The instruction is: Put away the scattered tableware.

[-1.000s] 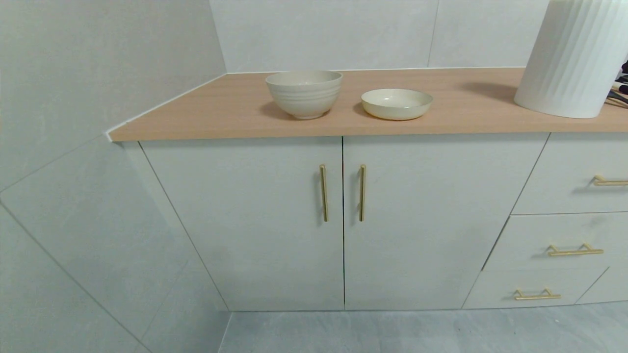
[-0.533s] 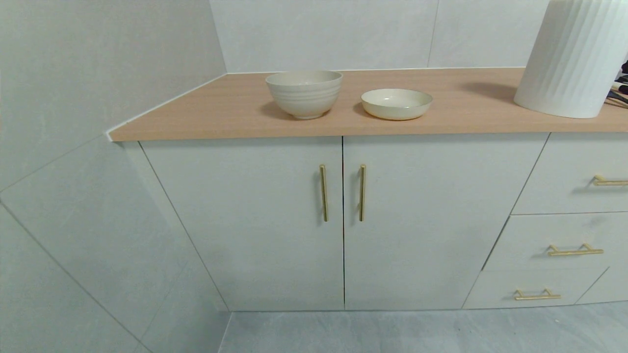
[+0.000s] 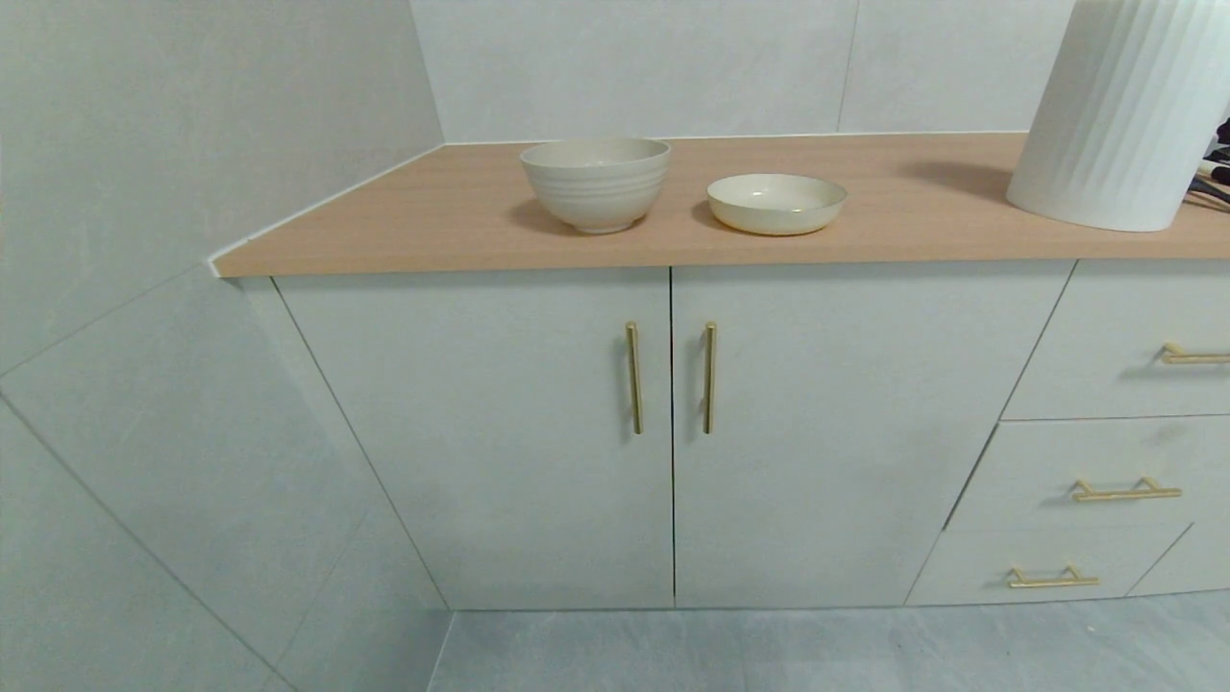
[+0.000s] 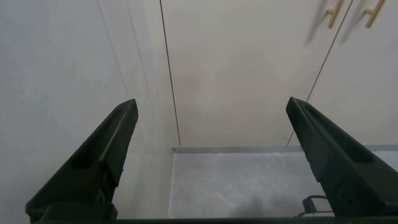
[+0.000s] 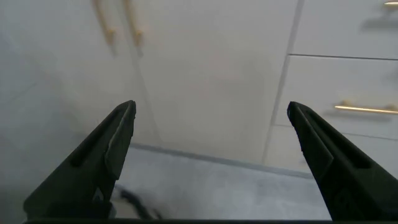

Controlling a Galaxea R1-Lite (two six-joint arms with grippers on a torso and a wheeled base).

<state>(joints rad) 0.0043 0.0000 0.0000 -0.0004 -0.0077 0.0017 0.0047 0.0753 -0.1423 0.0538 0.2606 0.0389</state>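
Observation:
A deep cream ribbed bowl [image 3: 596, 183] stands on the wooden countertop [image 3: 461, 216], with a shallow cream dish [image 3: 776, 203] just to its right. Under them are two shut cabinet doors with upright gold handles [image 3: 633, 378]. My left gripper [image 4: 211, 109] hangs low in front of the cabinet, open and holding nothing, with the door handles [image 4: 336, 12] up ahead. My right gripper [image 5: 211, 109] is also low, open and holding nothing, facing the door handles [image 5: 134, 28] and the drawers [image 5: 367, 109].
A tall white ribbed container [image 3: 1119, 115] stands at the counter's right end, with some utensils [image 3: 1213, 178] beside it. Three drawers with gold pulls [image 3: 1124, 492] sit right of the doors. A tiled wall [image 3: 144, 288] closes the left side; grey floor [image 3: 769, 654] lies below.

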